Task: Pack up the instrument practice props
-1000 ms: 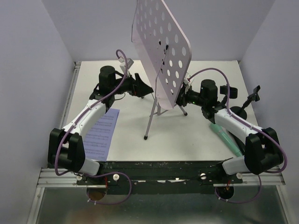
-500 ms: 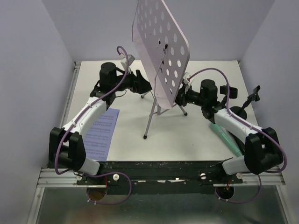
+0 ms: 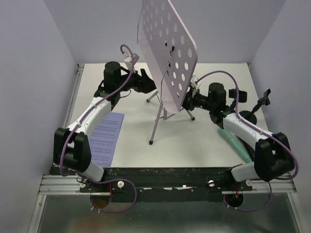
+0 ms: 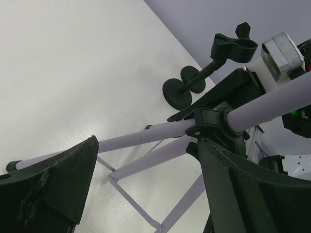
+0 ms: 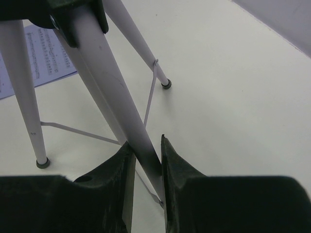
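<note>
The silver tripod [image 3: 158, 116] stands mid-table with its pale perforated desk [image 3: 167, 48] tilted up high. My right gripper [image 3: 187, 103] is shut on one tripod leg [image 5: 121, 107], with both fingers [image 5: 177, 170] pressed against the tube. My left gripper [image 3: 148, 83] is open at the stand's left side. Its jaws stand wide short of the tripod's lower tubes [image 4: 146, 138] without touching them. A printed sheet-music page [image 3: 104, 138] lies under the left arm. The mint-green microphone [image 3: 235, 143] lies under the right arm. Two short black round-based poles [image 4: 177, 92] stand at the right.
One black pole carries a clip [image 3: 265, 97] near the right wall. The tripod's thin braces [image 5: 77, 130] and foot caps [image 5: 43, 162] sit low on the white table [image 3: 214, 150]. Grey walls close in the left, back and right sides.
My left gripper has moved slightly back, and its jaws have narrowed a little. The desk has shifted slightly left. The right gripper keeps its hold on the leg.
</note>
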Motion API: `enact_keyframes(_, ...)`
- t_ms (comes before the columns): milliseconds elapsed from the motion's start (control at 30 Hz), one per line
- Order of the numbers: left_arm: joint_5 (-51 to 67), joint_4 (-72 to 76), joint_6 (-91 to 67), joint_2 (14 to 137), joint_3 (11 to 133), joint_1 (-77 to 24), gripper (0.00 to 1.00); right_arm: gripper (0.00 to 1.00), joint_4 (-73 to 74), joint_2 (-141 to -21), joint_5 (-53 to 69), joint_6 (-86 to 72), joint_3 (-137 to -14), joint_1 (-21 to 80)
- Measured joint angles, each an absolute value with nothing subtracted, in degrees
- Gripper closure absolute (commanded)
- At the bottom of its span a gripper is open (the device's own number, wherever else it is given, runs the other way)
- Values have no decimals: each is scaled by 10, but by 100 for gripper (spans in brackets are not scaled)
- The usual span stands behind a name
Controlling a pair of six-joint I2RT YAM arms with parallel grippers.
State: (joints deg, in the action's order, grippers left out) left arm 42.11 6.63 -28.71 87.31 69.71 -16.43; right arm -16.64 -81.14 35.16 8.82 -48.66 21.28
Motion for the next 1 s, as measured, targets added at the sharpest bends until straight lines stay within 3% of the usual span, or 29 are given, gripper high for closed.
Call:
enact_keyframes(300,490,39,-242,824,675,-116,6,99,-174,-808,345,86,-481,213)
enact_keyframes(1000,508,36,-211,830,667,-165,9,98,-180,-808,345,84,-478,213)
